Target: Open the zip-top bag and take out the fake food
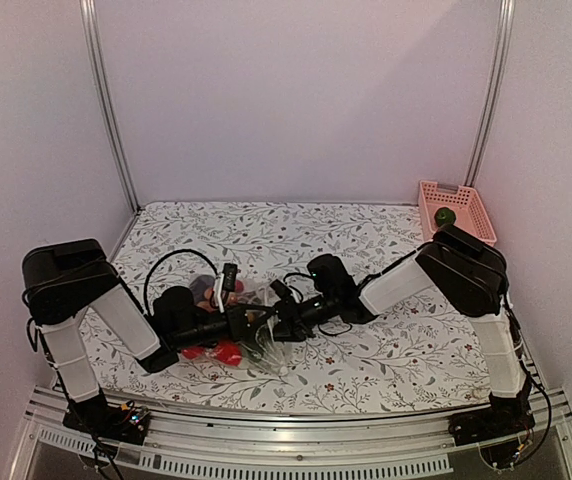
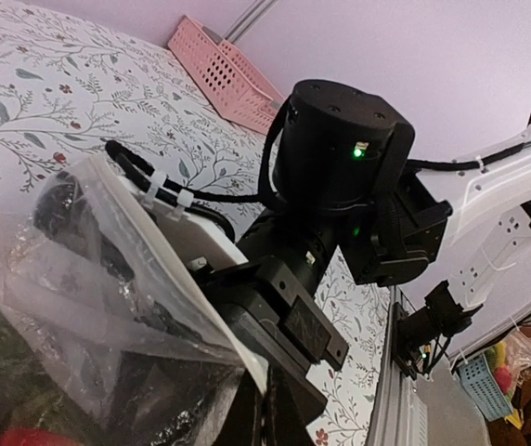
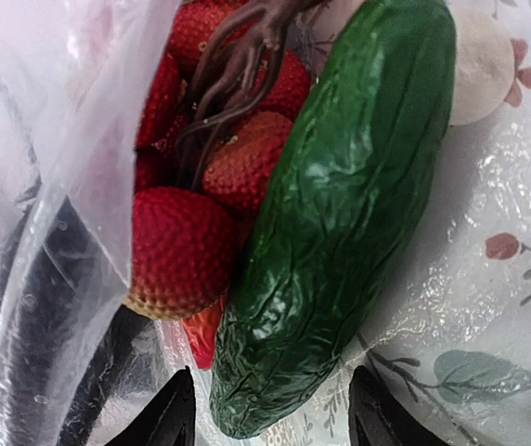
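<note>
Your right fingers [image 3: 174,418] stand partly apart against the zip-top bag [image 3: 57,158]. Of the fake food [image 3: 247,177], the green cucumber [image 3: 340,214] has its tip between them, with strawberries [image 3: 177,251] touching it. Your left fingers [image 1: 249,322] are closed at the bag, mid-desk [image 1: 366,230]; whether they pinch film, you cannot tell.

A desk [image 1: 366,230] covered in a grey leaf-and-flower print is pictured from above. A clear, crumpled zip-top bag [image 1: 266,335] is laid on it near the front edge, left of centre, with fake food [image 1: 228,352] showing red at its near side. Up close, the print is seen through the plastic. A pink slatted basket [image 1: 463,203] is set at the far right corner, a small green piece [image 1: 446,216] inside.
</note>
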Controlling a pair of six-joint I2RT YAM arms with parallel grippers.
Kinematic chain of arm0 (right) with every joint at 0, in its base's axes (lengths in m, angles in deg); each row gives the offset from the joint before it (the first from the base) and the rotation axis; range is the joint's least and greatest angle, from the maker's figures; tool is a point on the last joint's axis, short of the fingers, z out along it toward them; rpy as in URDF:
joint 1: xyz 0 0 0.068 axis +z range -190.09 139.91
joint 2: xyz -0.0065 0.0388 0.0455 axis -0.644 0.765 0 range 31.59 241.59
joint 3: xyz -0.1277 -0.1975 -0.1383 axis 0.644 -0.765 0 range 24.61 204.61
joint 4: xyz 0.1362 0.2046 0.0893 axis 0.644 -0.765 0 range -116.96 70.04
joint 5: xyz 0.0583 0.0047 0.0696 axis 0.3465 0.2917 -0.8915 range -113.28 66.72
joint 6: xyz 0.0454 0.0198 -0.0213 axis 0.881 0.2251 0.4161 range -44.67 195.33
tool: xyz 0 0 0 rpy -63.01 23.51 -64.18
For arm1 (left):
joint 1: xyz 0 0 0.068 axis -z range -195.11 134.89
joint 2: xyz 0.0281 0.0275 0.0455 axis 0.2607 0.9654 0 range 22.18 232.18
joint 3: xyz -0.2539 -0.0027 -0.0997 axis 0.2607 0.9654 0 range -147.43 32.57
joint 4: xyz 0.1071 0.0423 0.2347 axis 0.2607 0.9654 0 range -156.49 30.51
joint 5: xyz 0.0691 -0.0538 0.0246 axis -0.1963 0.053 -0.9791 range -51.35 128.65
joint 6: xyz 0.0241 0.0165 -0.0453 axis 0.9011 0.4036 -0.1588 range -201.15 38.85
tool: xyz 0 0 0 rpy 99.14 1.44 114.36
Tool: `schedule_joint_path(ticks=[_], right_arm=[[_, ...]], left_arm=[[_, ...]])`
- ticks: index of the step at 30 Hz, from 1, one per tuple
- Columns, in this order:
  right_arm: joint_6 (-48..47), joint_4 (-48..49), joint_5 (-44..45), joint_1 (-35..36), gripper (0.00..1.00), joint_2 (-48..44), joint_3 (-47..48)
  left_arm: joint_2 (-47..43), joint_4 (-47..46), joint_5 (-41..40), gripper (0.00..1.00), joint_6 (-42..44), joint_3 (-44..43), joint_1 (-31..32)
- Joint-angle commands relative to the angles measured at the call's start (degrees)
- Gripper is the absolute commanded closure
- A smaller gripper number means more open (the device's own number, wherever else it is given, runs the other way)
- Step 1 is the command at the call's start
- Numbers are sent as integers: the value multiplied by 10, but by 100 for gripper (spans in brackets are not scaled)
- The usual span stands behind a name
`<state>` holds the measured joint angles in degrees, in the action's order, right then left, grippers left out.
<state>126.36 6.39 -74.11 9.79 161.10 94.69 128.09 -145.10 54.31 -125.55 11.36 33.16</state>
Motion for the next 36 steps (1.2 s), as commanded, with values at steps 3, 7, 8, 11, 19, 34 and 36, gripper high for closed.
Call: schedule_joint_path(ticks=[3, 7, 8, 11, 19, 34, 36], right_arm=[[-5, 27, 53, 4, 42, 4, -5], [-2, 28, 101, 7, 38, -4, -12], [0, 24, 113, 9, 36, -5, -11], [-3, 1, 157, 16, 34, -3, -7], [-74, -103, 282, 43, 39, 6, 18], [-195, -213, 430, 41, 63, -94, -19], [-213, -227, 440, 37, 63, -107, -20]], left_arm=[[-49, 56, 17, 100, 21, -37, 13], [-85, 132, 8, 100, 42, -59, 18], [-92, 147, 4, 100, 44, -64, 18], [-100, 183, 3, 100, 42, -77, 17], [-80, 148, 13, 100, 17, -66, 18], [-58, 119, 18, 100, 8, -61, 12], [-53, 115, 21, 100, 5, -61, 11]])
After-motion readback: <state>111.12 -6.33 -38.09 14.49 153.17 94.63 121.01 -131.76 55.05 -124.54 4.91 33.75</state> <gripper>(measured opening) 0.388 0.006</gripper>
